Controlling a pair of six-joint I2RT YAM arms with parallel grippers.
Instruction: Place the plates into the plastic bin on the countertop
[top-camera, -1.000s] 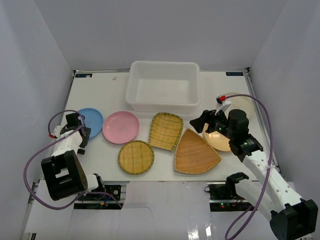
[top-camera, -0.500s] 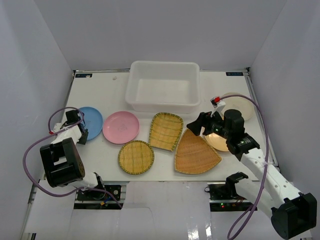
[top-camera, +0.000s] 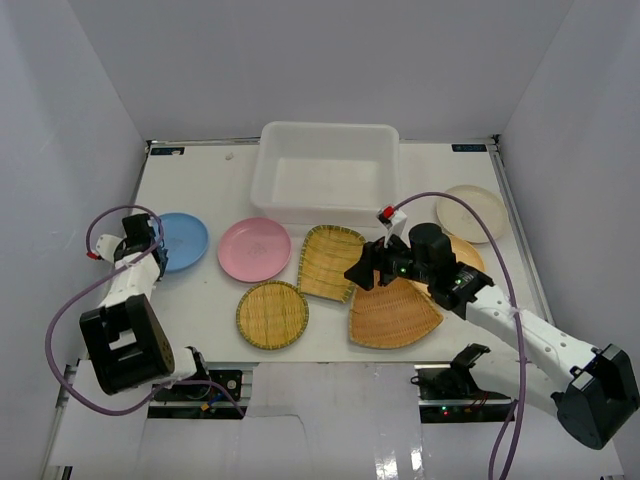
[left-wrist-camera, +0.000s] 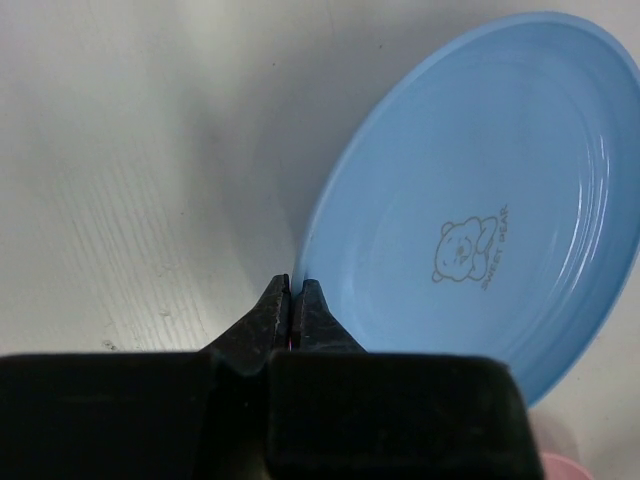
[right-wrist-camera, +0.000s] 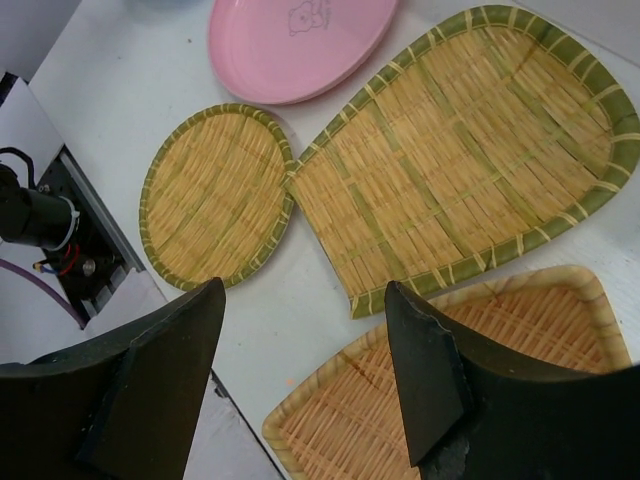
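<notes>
Left wrist: L gripper (left-wrist-camera: 291, 292) jaws pressing together, blue plate (left-wrist-camera: 480, 200) rim at tips, grip unconfirmed. Plate seeming light, stiff, slick; rim looking best hold. R gripper (right-wrist-camera: 305, 330) gaping.

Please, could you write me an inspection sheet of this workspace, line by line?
Surface: white countertop, no spills seen.
Job's things: plastic bin holds nothing; blue plate, pink plate, cream plate, round tray, rectangular tray and fan-shaped tray lie outside it; orange plate partly hidden under the right arm.
Clutter: nothing seen.
Pincers: left pincer shut at the blue plate's rim; right pincer open, holding nothing, above the trays.
Cables: one purple cable loops beside each arm.
Surroundings: pale grey walls on three sides.
</notes>
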